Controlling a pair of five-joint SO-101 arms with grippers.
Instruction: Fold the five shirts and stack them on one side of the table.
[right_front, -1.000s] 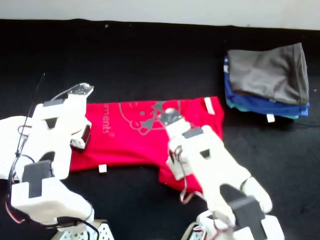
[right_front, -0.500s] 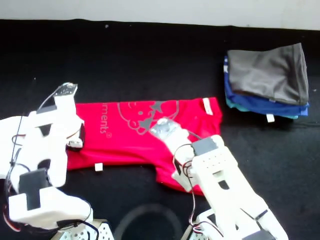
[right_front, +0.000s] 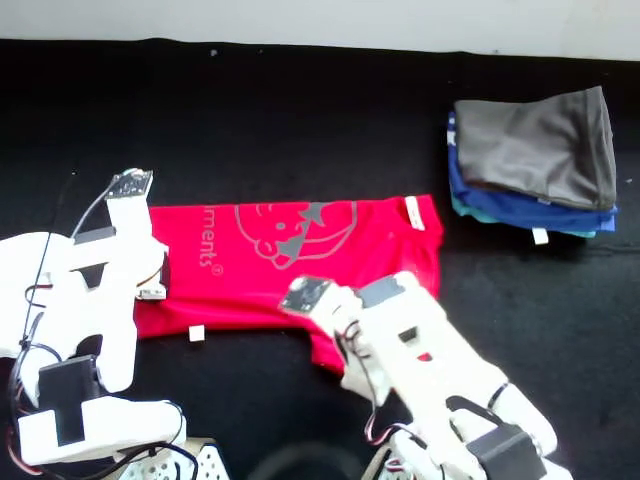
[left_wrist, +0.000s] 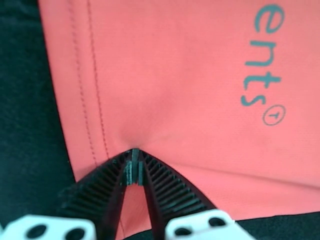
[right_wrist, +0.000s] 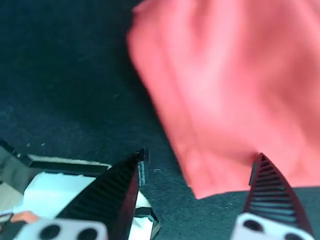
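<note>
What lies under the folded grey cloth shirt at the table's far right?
A folded blue cloth shirt lies directly under the grey shirt, with a thin teal cloth edge below that. Their middles are covered, so further layers cannot be seen.

Black surface (right_front: 300, 120). Red shirt (right_front: 240, 275), folded in half lengthwise, near the middle, print up, small white tags at its edges. Stack (right_front: 535, 160) of folded shirts at far right, grey on top, blue and teal beneath, apart from the red shirt.

Left gripper (left_wrist: 134, 170) was pinched tight on the red shirt (left_wrist: 175, 90), arm folded low. Right gripper (right_wrist: 200, 156) was moving low over the table, jaws spread wide, pointing down.
</note>
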